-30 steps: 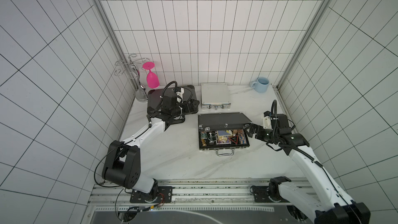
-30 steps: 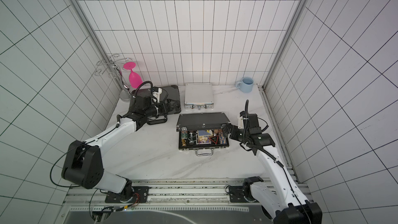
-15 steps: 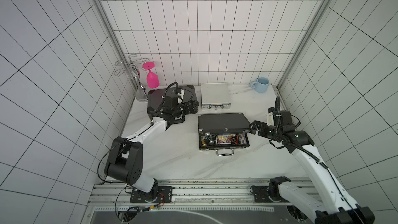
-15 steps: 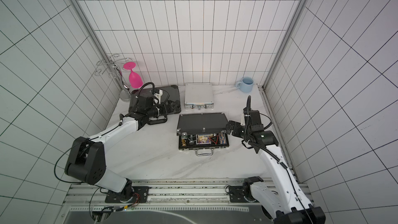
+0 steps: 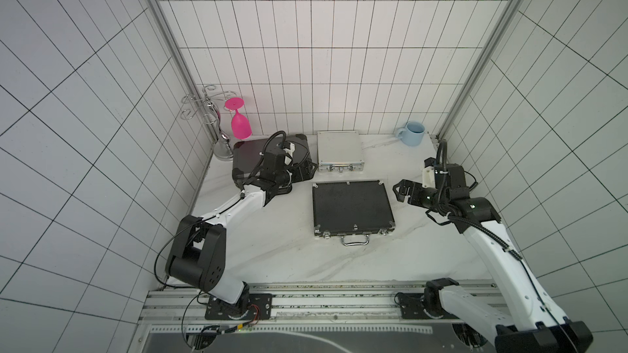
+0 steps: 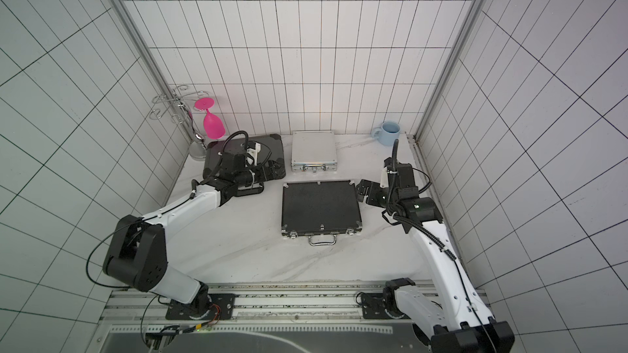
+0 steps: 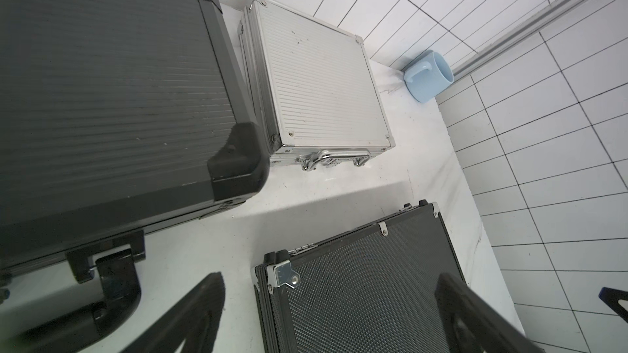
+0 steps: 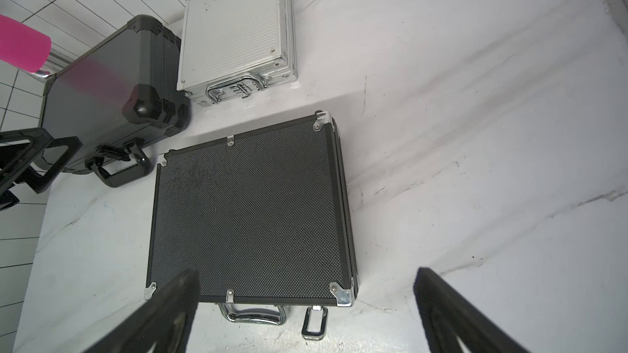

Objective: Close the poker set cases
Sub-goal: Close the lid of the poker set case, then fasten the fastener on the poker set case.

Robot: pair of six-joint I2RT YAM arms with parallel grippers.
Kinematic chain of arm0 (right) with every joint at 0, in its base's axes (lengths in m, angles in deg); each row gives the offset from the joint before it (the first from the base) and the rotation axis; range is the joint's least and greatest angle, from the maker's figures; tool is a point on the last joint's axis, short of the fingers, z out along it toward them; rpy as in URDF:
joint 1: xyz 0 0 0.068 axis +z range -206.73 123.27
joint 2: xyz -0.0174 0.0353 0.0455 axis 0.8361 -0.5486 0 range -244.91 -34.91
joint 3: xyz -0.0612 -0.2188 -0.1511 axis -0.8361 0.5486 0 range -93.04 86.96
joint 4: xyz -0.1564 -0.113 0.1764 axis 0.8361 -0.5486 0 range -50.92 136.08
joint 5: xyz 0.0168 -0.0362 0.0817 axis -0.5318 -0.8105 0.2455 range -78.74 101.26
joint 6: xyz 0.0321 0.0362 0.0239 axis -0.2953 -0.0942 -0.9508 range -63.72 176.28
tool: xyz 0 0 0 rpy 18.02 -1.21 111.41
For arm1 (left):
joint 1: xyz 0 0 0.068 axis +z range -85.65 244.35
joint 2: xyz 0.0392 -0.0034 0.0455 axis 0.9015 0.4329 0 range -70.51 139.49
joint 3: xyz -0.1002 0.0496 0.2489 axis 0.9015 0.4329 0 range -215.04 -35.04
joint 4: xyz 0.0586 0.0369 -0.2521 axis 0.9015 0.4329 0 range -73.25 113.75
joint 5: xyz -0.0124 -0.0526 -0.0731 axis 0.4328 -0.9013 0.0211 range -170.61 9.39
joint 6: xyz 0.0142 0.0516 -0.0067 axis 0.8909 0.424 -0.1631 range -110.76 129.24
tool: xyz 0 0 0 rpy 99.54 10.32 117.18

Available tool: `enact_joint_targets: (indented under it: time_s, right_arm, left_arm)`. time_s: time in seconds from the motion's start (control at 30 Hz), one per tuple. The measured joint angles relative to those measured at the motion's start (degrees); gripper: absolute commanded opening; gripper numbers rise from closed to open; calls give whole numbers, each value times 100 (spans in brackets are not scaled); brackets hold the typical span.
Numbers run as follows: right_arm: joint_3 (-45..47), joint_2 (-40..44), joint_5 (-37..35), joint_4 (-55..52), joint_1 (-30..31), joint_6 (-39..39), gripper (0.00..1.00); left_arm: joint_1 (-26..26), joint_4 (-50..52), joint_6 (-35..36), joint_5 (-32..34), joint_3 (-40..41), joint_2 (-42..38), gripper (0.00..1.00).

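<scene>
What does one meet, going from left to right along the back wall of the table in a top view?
Metal glass rack → dark grey case → silver case → blue mug. The pink glass overlaps the rack and the dark grey case, so it is left out.

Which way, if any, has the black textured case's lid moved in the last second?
Yes. The lid of the black textured case has swung down toward its handle, away from the silver case, and now lies shut.
</scene>
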Motion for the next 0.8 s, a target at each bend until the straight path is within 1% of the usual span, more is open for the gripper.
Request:
enact_joint_targets:
  time_s: [0.2, 0.3, 0.4, 0.5, 0.6, 0.7, 0.8]
  right_arm:
    - [656, -122, 315, 446, 125, -24, 100]
    - [901, -236, 455, 660, 149, -24, 100]
    - [940, -341, 555, 881, 153, -4, 99]
    - [940, -468, 678, 1207, 155, -4, 100]
    - [949, -525, 680, 1526, 155, -26, 100]
    - [1025, -511, 544, 1871, 155, -72, 100]
    - [1141, -551, 330, 2122, 70, -273, 100]
  left_arm:
    - [-767, 337, 269, 278, 0, 0, 91]
    - [-1014, 492, 417, 374, 37, -2, 88]
    - [-1141, 669, 566, 557, 208, -4, 84]
    - [-1193, 957, 660, 870, 424, -4, 84]
    - [-1222, 1139, 662, 1130, 682, -4, 87]
    - [-1303, 1235, 603, 1217, 986, -4, 89]
    - [-1364, 1106, 468, 1130, 1235, -109, 89]
